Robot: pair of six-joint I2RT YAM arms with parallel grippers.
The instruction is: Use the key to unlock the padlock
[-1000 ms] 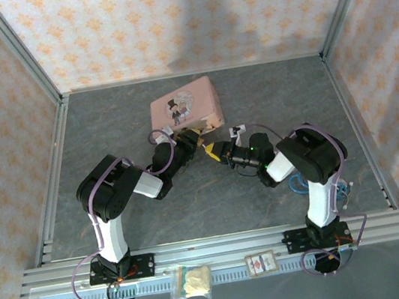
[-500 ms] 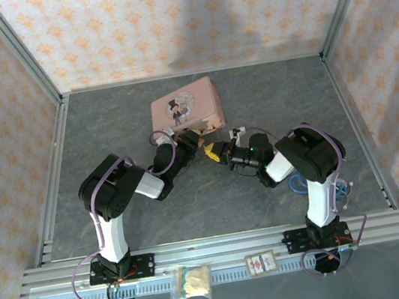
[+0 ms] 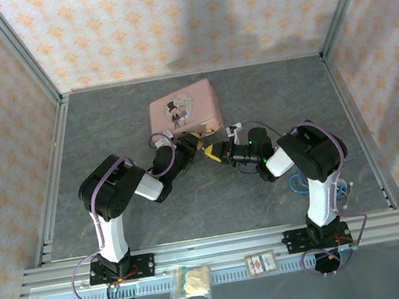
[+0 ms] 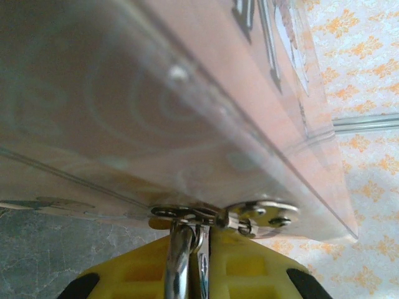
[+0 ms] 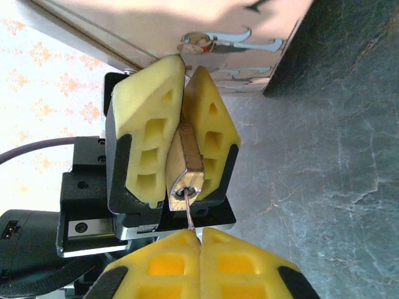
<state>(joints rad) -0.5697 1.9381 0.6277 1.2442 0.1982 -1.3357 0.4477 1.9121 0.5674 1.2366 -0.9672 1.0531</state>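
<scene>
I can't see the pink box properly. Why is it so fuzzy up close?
Left wrist view: the pink tin sits too close to the lens, so it blurs; right wrist view: the padlock looks sharp; top external view: the tin is small but clear.

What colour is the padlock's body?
Padlock: brass-gold; the right wrist view shows it best.

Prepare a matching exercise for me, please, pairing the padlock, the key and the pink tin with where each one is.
Things: 1 padlock; 2 key; 3 pink tin.
Places: A lying on the grey table, beyond both grippers; B clamped by the left gripper; C pinched in the shut right gripper, tip at the keyhole.
Pairs: 1-B; 2-C; 3-A.
</scene>
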